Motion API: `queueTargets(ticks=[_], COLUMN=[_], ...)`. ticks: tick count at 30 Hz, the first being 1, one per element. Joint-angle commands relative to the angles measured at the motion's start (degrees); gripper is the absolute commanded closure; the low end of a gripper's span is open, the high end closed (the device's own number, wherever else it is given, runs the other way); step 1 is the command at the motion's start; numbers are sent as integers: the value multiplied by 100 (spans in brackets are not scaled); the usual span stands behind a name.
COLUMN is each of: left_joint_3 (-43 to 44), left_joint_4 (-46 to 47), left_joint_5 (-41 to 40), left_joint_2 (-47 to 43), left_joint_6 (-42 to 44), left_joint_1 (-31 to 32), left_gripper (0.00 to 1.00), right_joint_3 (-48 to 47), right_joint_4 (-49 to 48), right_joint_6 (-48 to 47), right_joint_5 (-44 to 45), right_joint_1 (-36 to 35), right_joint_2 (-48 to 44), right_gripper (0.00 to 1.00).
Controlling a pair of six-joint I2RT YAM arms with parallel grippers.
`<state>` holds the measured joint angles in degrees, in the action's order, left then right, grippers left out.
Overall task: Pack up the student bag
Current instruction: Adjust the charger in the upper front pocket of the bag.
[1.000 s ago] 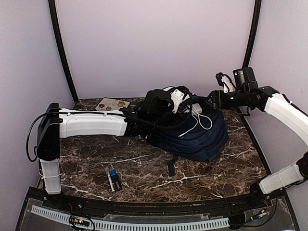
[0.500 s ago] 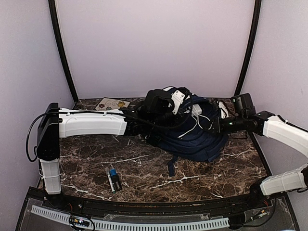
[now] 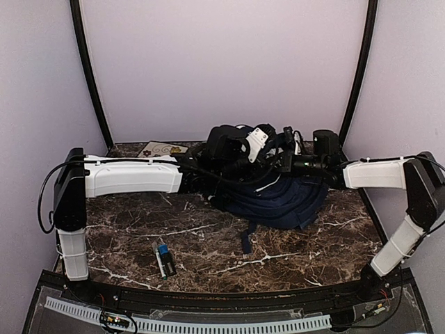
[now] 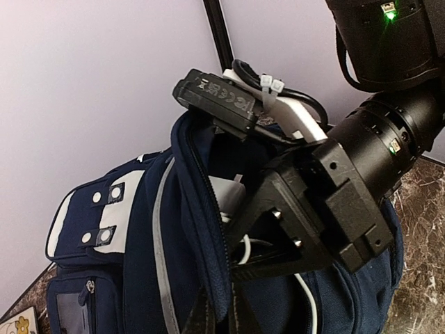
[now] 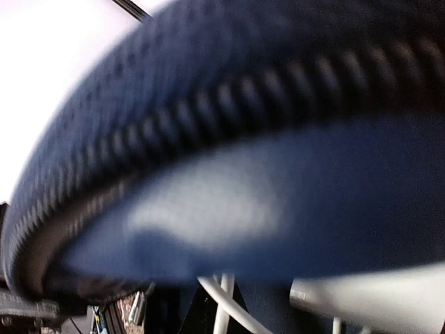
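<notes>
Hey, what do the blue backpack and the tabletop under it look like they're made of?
The student bag looks like matte woven navy fabric: it sags softly and its opening carries a coarse toothed zipper. The table looks like polished dark marble, or a marble-print laminate: brown-black with white veins and a faint sheen. I can't tell which.

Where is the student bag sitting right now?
In the top view, the student bag lies at the back of the marble table, slightly right of centre, with a picture card to its left near the back wall.
</notes>
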<state>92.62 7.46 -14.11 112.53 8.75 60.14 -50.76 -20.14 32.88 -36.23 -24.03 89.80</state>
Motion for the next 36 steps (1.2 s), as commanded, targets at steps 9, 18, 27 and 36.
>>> queueTargets(ticks=[9,18,27,36], left_joint_3=[-221,-307,-194,-235], left_joint_4=[554,249,178,121], left_joint_5=[1038,221,19,157], left_joint_2=[-804,-655,-486,-507], left_joint_6=[319,-238,-403,-480], left_joint_1=[201,-124,-171,-178], left_gripper=[100,100,100,100], right_joint_3=[-1137,-1463,-1151,-482], right_joint_4=[-247,2690,4144,3444], right_joint_6=[365,365,365,365], right_joint_5=[49,49,49,1836], right_joint_1=[-85,-101,-97,-140], right_joint_2=[1080,-16,-1082,-1035], right_gripper=[100,100,100,100])
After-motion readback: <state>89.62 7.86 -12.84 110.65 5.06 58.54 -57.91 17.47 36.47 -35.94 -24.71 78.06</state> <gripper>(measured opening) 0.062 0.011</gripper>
